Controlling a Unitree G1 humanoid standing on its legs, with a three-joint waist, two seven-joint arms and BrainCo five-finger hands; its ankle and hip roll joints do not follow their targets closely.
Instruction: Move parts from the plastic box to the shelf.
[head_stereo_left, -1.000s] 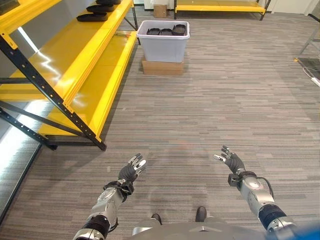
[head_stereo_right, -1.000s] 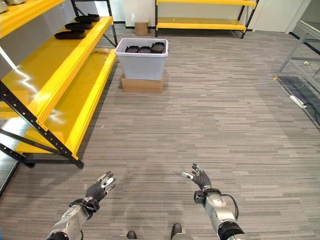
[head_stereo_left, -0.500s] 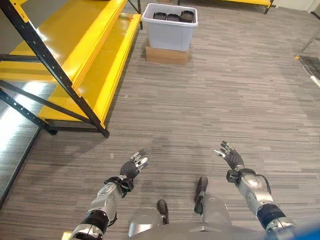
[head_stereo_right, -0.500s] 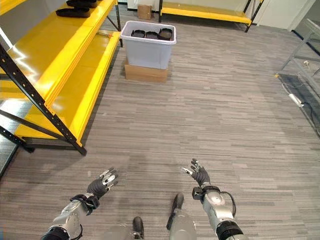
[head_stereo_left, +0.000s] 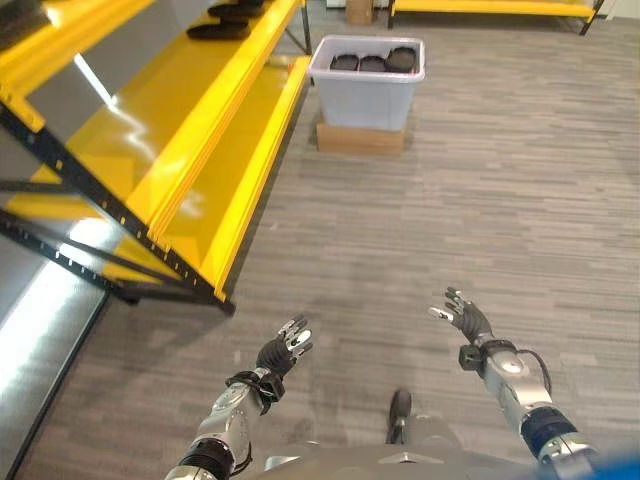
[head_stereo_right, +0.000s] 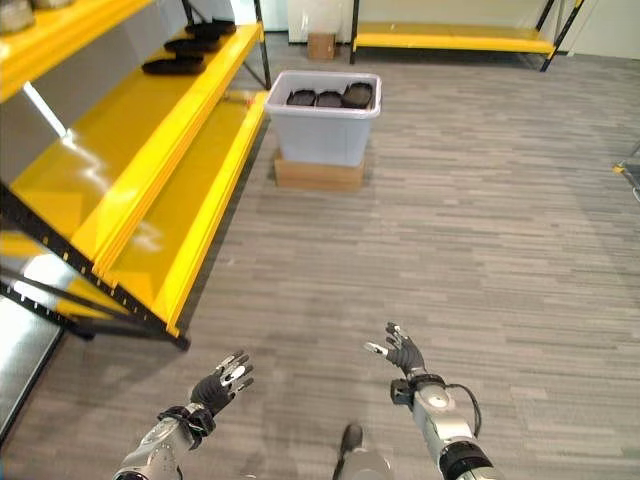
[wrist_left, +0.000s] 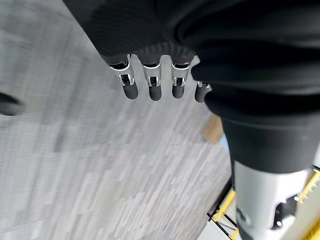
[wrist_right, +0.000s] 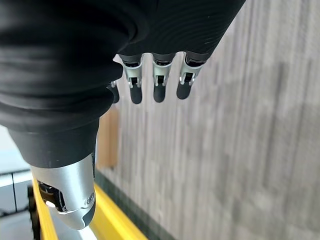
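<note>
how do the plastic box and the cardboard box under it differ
The plastic box is pale grey, while the cardboard box under it is brown. The plastic box is tall and open-topped, with black parts showing inside; the cardboard box is low and flat, its contents unseen. The plastic box sits on top, the cardboard box on the floor. Both stand by the end of the yellow shelf.

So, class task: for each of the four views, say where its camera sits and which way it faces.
Left eye view: head, looking down at the floor; left hand, right hand, plastic box, shelf.
Right eye view: same scene, slightly offset.
Left wrist view: along its open hand toward the floor.
Right wrist view: likewise.
Both eyes share box and shelf.
</note>
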